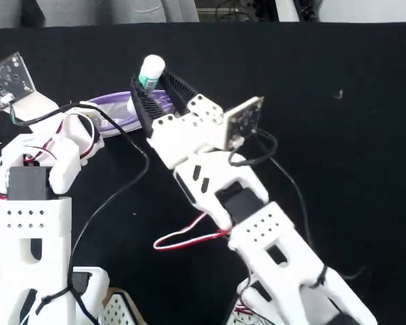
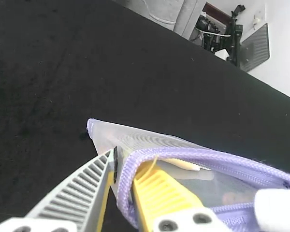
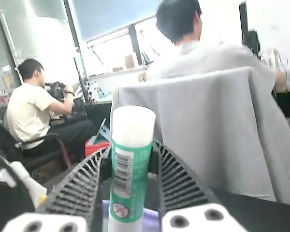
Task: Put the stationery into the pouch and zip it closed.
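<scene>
A translucent pouch with purple zip trim is held above the black table at the back left. My left gripper is shut on the pouch's edge; in the left wrist view its grey and yellow fingers pinch the purple rim of the pouch, which gapes open. A pale flat item lies inside. My right gripper is shut on a green and white glue stick, held upright over the pouch's opening. Between the black ribbed fingers of the right gripper, the glue stick stands cap up.
Black and red cables trail over the table between the two arms. The black tabletop stretches to the right of the pouch. A grey cloth-covered chair stands beyond the table's far edge.
</scene>
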Controlling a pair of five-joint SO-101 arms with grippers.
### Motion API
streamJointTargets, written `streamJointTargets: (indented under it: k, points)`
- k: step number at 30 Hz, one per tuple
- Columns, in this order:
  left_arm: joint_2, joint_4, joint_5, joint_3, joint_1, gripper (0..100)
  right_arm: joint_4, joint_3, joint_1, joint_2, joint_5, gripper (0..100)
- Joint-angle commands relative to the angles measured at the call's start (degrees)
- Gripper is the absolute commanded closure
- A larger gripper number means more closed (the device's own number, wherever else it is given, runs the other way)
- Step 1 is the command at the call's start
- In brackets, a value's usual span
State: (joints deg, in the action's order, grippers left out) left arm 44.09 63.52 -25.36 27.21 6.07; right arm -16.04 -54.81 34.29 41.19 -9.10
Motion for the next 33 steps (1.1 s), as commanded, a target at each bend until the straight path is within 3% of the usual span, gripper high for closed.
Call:
streamJointTargets:
  k: [1,8,20,33]
  points:
    - [-1.0,-0.4,0.3,-0.9,0.4,97,-4.6,1.4,0.6,-5.4,1.2,98.7]
    - [-0.8,-0.4,0.3,-0.7,0.7,97,-8.0,2.1,0.4,-14.0,1.2,98.2]
    - [-0.8,-0.4,0.3,-0.7,0.7,97,-7.8,2.0,-0.2,-15.7,1.0,79.6]
    - [-0.8,-0.4,0.3,-0.7,0.7,97,-7.8,2.6,-0.4,-15.5,1.2,78.6]
